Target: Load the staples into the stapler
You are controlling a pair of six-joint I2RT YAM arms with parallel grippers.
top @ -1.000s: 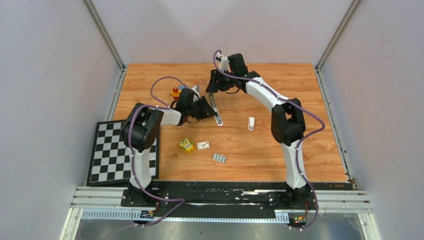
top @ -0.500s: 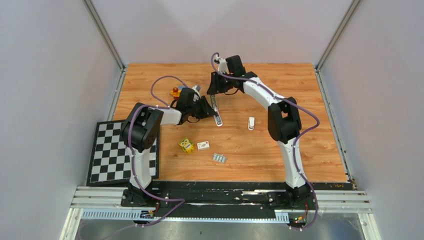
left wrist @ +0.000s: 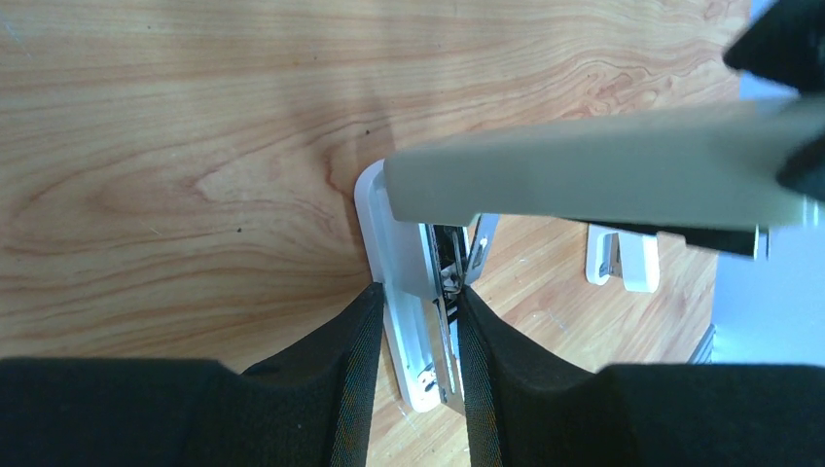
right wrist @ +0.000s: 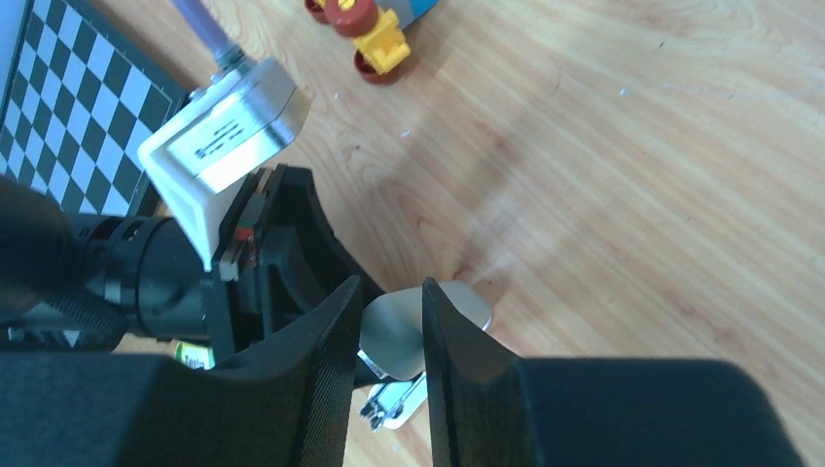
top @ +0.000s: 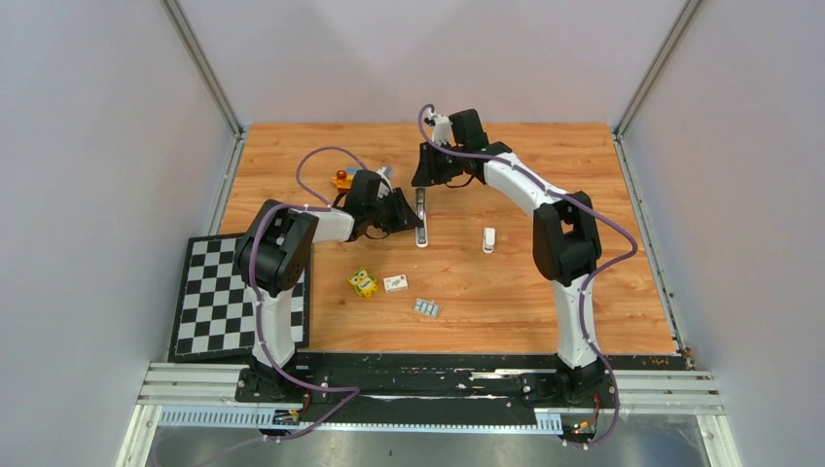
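Observation:
The stapler (top: 420, 222) lies left of the table's middle, white base (left wrist: 404, 292) down and metal channel exposed. My left gripper (top: 399, 213) (left wrist: 418, 292) is shut on the base and channel, one finger on each side. The grey lid (left wrist: 603, 180) (right wrist: 399, 336) is swung up off the base. My right gripper (top: 425, 181) (right wrist: 391, 292) is shut on the lid's far end. The staples (top: 426, 307), a short silver-grey ridged strip, lie loose on the wood nearer the front, apart from both grippers.
A small white box (top: 395, 283) and a yellow cube (top: 363, 282) sit just left of the staples. A small white stapler (top: 489, 239) (left wrist: 623, 258) lies to the right. A toy car (top: 340, 179) (right wrist: 365, 29) is behind the left gripper. A checkerboard (top: 209, 302) covers the left front.
The right gripper's fingers have drawn in onto the lid. The stapler has swung from slanting to pointing nearly straight at the front edge. The left grip is unchanged.

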